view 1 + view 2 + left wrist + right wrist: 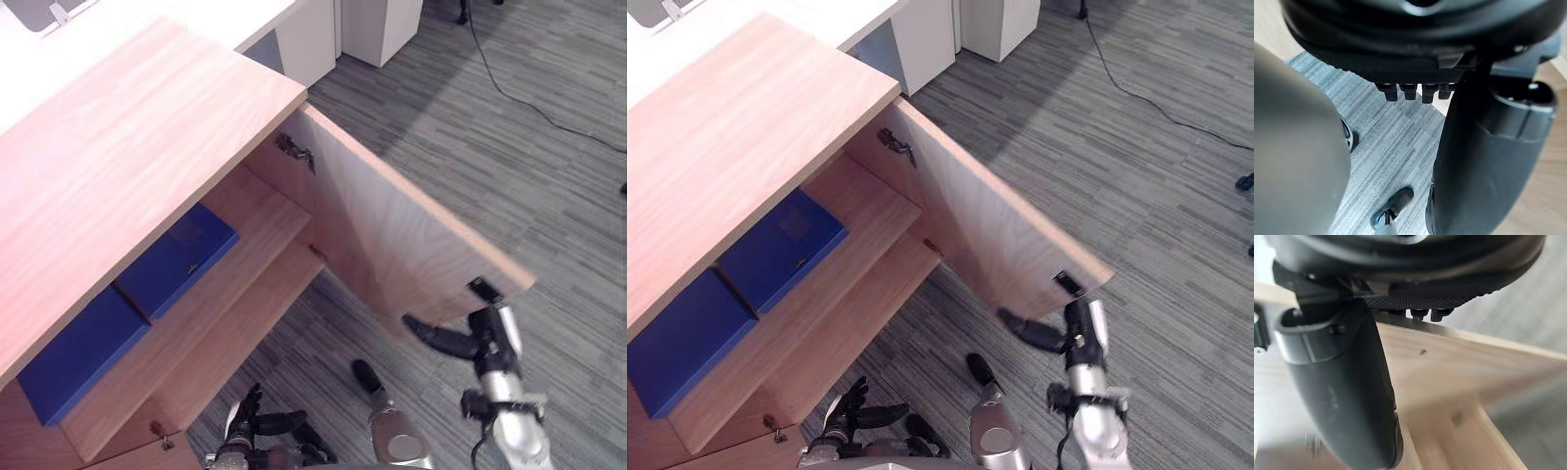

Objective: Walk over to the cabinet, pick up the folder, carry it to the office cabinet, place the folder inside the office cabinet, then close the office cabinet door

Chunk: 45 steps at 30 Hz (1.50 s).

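With the folder (181, 257) laid at the door-side end of the cabinet's (147, 137) shelf (263, 213), door-closing was judged in hand: the right robot hand (465, 341), open and empty, was set against the door's (392, 235) free corner, a hinge-ward push being called for, while the left robot hand (260, 421) was held low, open.

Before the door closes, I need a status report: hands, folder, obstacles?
Left hand low, open. Right hand at the door free edge. Two blue folders on the shelf. Door open, swing path clear.
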Available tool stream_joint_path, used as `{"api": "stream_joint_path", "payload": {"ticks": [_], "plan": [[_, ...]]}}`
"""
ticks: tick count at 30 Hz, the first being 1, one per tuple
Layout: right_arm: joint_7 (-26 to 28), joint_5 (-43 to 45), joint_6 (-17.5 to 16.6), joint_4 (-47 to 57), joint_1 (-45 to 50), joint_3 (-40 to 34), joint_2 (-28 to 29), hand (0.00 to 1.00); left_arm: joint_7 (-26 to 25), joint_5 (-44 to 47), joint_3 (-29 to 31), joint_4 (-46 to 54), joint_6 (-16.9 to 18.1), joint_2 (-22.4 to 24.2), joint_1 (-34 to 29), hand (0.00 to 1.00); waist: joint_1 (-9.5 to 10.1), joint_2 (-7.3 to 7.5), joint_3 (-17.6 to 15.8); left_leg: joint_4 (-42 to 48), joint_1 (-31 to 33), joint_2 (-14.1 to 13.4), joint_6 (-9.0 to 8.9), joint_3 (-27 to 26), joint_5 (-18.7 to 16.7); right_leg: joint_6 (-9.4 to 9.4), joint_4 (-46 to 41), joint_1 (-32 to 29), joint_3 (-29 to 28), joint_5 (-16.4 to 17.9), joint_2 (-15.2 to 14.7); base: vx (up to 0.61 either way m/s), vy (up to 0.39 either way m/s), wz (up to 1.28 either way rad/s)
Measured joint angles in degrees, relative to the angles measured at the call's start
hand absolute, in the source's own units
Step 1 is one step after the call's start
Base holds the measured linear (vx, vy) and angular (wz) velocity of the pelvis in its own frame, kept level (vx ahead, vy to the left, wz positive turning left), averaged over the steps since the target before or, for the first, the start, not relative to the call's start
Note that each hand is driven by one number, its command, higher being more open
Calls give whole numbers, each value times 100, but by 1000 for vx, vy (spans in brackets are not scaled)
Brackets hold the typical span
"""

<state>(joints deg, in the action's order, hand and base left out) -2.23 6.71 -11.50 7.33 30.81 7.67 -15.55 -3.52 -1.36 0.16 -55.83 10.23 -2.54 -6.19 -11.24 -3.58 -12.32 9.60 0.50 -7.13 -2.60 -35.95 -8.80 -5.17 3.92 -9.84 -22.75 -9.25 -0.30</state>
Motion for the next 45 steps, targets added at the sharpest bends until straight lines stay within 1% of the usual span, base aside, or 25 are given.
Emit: {"api": "stream_joint_path", "payload": {"ticks": [3, 5, 6, 7, 9, 10, 12, 14, 15, 17, 18, 19, 20, 21, 22, 23, 25, 27, 31, 34, 37, 38, 39, 42, 45], "plan": [[457, -7, 1, 49, 370, 702, 9, 100, 19, -151, -45, -140, -23, -89, 82, 100, 6, 158, 81, 81, -3, -31, 2, 137, -3, 8, -17, 90, 126, -4, -11, -43, -47, 18], [655, -28, 1, 52, 329, 1092, -12, 100, 21, -234, -118, -161, -28, -88, 132, 100, 56, 177, 86, 117, 7, -17, 28, 320, 0, 13, -26, 188, 304, 9, -65, -60, -38, 48], [725, -81, 6, 51, 185, 1339, -11, 100, 23, -295, -180, -242, -21, -106, 187, 100, 144, 189, 89, 104, -3, 4, 50, 466, 24, 35, -92, 243, 452, 67, -92, -72, -32, 64], [721, -149, 33, 41, 97, 1439, -14, 100, 23, -311, -182, -266, -18, -109, 226, 100, 170, 198, 92, 91, -6, 25, 63, 564, 47, 36, -130, 283, 555, 110, -115, -74, -28, 78], [740, -337, 34, 30, -405, 1698, -80, 100, 11, -312, -192, -307, -20, -194, 273, 100, 329, 304, 160, -96, 11, 147, 64, 962, 199, 103, -287, 323, 948, 293, -195, -68, -27, 90], [727, -401, 34, 7, -599, 1765, -95, 100, 8, -312, -203, -310, -23, -240, 274, 100, 367, 345, 190, -178, 25, 186, 69, 1061, 266, 105, -299, 322, 1060, 329, -237, -49, -25, 89], [658, -507, 34, -245, -1309, 1837, -94, 100, -4, -298, -281, -311, -65, -387, 273, 100, 541, 478, 271, -454, 94, 302, 102, 1389, 496, 117, -288, 315, 1392, 358, -325, -29, -27, 86], [527, -617, 34, -684, -1954, 1817, -90, 100, -38, -300, -286, -277, -81, -455, 286, 100, 671, 541, 317, -730, 144, 406, 127, 1712, 733, 140, -288, 314, 1720, 381, -433, -12, -9, 96], [401, -667, 27, -1053, -2469, 1698, -83, 100, -40, -277, -283, -220, -97, -472, 284, 100, 756, 546, 324, -956, 187, 478, 161, 1996, 930, 123, -292, 322, 2012, 411, -494, -4, 0, 115], [179, -699, 2, -1539, -2984, 1494, -27, 100, -50, -191, -273, -206, -113, -474, 286, 100, 801, 545, 325, -1148, 212, 533, 193, 2316, 1108, 67, -285, 373, 2332, 407, -530, 0, -1, 107], [-39, -695, -6, -2039, -3422, 1210, 107, 100, -66, -115, -267, -162, -121, -474, 288, 100, 913, 542, 325, -1304, 205, 561, 236, 2592, 1271, 60, -282, 459, 2612, 436, -552, 6, 6, 88], [-115, -696, -6, -2222, -3572, 1078, 163, 100, -85, -82, -265, -118, -121, -476, 274, 100, 964, 541, 325, -1361, 201, 579, 214, 2677, 1304, 61, -283, 488, 2700, 451, -558, 2, 23, 87], [-248, -695, -4, -2497, -3784, 886, 223, 100, -107, -43, -244, -59, -120, -472, 263, 100, 1047, 538, 324, -1423, 203, 602, 244, 2796, 1382, 59, -281, 517, 2819, 467, -570, -3, 25, 68], [-475, -671, -57, -2795, -3952, 661, 253, 100, -117, -14, -190, -25, -118, -460, 255, 100, 1126, 522, 316, -1461, 225, 622, 245, 2972, 1442, 56, -281, 563, 2985, 490, -584, -22, 40, 80], [-676, -629, -113, -3036, -3948, 244, 330, 100, -143, 79, -131, -2, -119, -454, 210, 100, 1102, 522, 317, -1461, 242, 643, 258, 3135, 1484, 50, -285, 627, 3150, 519, -606, -27, 32, 71], [-702, -625, -91, -3222, -4003, 90, 306, 100, -149, 108, -109, -3, -124, -455, 208, 100, 1105, 519, 316, -1462, 243, 659, 256, 3211, 1500, 49, -285, 665, 3228, 529, -621, -48, 41, 69], [-832, -554, 53, -3738, -4142, -114, 81, 100, -148, 148, -96, 17, -122, -441, 206, 100, 1156, 430, 297, -1491, 311, 718, 219, 3544, 1549, 5, -297, 758, 3548, 638, -671, -68, 29, 73], [-926, -415, 74, -3890, -4136, -274, 83, 100, -151, 254, -15, 60, -123, -413, 168, 100, 1160, 363, 274, -1494, 375, 745, 182, 3812, 1595, 25, -294, 835, 3805, 725, -689, -49, 8, 71], [-940, -163, 73, -4217, -4016, -461, 342, 100, -157, 478, 266, 216, -124, -327, 31, 100, 1249, 303, 274, -1495, 406, 770, 164, 4244, 1609, 29, -280, 1054, 4277, 856, -684, -5, -32, 69], [-815, -136, 41, -4620, -3659, -435, 562, 100, -219, 715, 531, 431, -122, -252, -117, 100, 1421, 295, 291, -1495, 408, 811, 118, 4620, 1657, 19, -291, 1239, 4666, 1009, -684, 60, -48, 68], [-630, -253, 201, -5611, -3484, -262, 872, 100, -274, 1142, 1003, 906, -112, -155, -365, 100, 1642, 290, 292, -1494, 537, 921, 142, 5251, 1745, -8, -350, 1418, 5346, 1171, -701, 112, -75, 103], [-606, -298, 248, -5732, -3455, -261, 937, 100, -276, 1241, 1077, 988, -111, -156, -399, 100, 1693, 287, 291, -1492, 550, 940, 135, 5346, 1752, -2, -371, 1450, 5464, 1203, -706, 130, -78, 98], [-561, -423, 342, -5992, -3455, -262, 1059, 100, -291, 1439, 1240, 1167, -109, -163, -481, 100, 1811, 285, 290, -1491, 565, 983, 122, 5509, 1762, 15, -410, 1513, 5645, 1276, -719, 84, -51, 72], [-537, -687, 456, -6208, -3470, -268, 1141, 100, -351, 1625, 1500, 1652, -101, -220, -672, 100, 1952, 268, 284, -1464, 588, 1048, 82, 5810, 1803, 62, -443, 1674, 5909, 1355, -730, 79, -43, 84], [-597, -767, 465, -6209, -3605, -373, 1093, 100, -368, 1721, 1600, 2259, -96, -446, -841, 100, 2002, 268, 283, -1462, 649, 1116, 54, 6080, 1845, 119, -494, 1758, 6077, 1408, -755, 21, -19, 67]]}}
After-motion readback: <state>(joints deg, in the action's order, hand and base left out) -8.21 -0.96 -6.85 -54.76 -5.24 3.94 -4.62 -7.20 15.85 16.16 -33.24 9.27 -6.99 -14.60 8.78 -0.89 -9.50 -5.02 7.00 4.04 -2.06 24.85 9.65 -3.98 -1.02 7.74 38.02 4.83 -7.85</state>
